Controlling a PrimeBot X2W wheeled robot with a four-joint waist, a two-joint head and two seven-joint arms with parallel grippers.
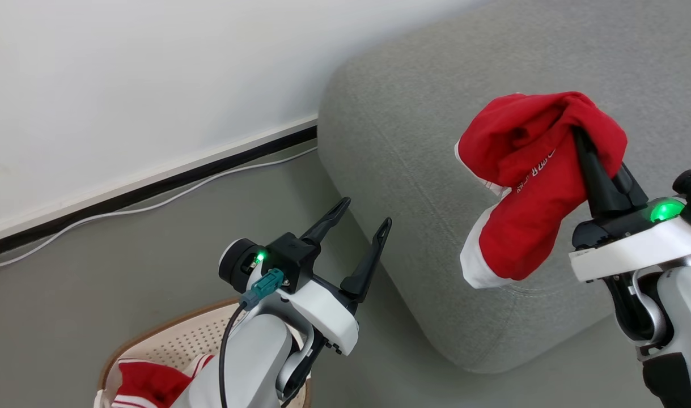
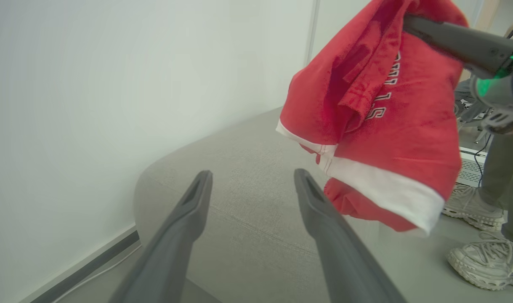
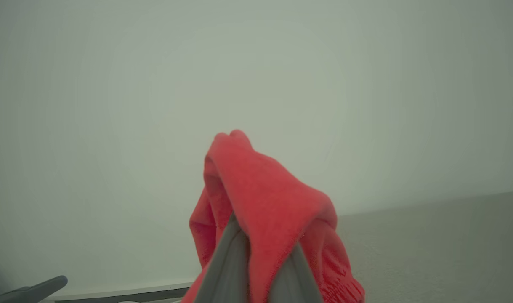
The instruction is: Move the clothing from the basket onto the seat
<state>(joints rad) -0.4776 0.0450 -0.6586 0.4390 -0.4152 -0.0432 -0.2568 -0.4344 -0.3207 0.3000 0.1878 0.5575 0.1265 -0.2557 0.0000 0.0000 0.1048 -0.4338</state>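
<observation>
Lower left: basket (image 1: 192, 340) on the floor (image 1: 96, 272), one red piece (image 1: 152, 379) lying in it. Left gripper (image 1: 365, 212) is past the basket's rim, fingers spread wide, empty, aimed toward the seat's near corner. Seat (image 1: 413, 124) is bare at that corner. Red garment (image 1: 521, 181) hangs over the seat's front edge; white hem brushing the fabric or just clear, cannot tell. Right gripper (image 1: 579, 136) is pinched tight on its top fold.

Step, as I judge it: carry-over, release not yet made. Next move calls for lowering the garment, then parting the fingers over the seat.
</observation>
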